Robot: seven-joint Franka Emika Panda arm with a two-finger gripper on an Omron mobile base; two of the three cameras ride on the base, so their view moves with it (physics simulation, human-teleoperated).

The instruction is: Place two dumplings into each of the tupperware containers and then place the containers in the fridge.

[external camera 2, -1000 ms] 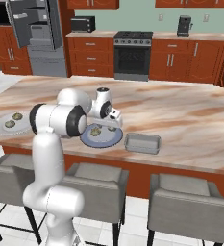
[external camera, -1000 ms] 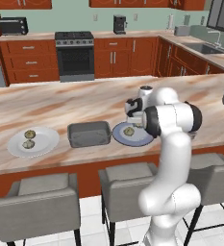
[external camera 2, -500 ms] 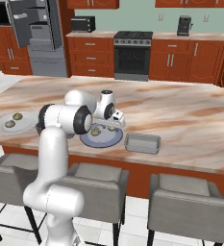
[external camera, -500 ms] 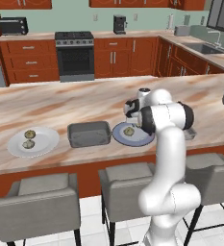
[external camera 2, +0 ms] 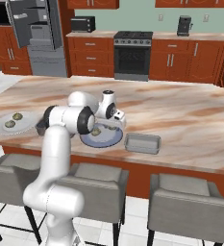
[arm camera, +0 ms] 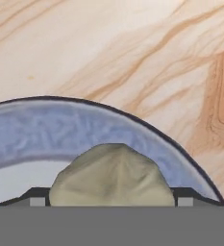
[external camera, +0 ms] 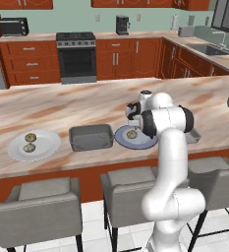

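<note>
A dumpling (arm camera: 112,175) lies on the blue plate (arm camera: 31,129), near its rim, and sits squarely between the tips of my gripper (arm camera: 111,196). One dark fingertip (arm camera: 36,197) stands on either side of it, set wide; I cannot tell whether they touch it. From the base, the blue plate (external camera: 135,140) rests on the marble counter (external camera: 86,106) under my hand, with a dumpling (external camera: 131,133) on it; from the other side two lumps show on the plate (external camera 2: 102,139).

Just left of the blue plate stands one grey container (external camera: 91,137); just right of it stands the other (external camera 2: 142,143). Well to the left of the plate, a white plate (external camera: 34,145) carries two more dumplings (external camera: 29,142).

Far beyond the plate, past the counter, the fridge (external camera 2: 36,33) stands with its doors open.
</note>
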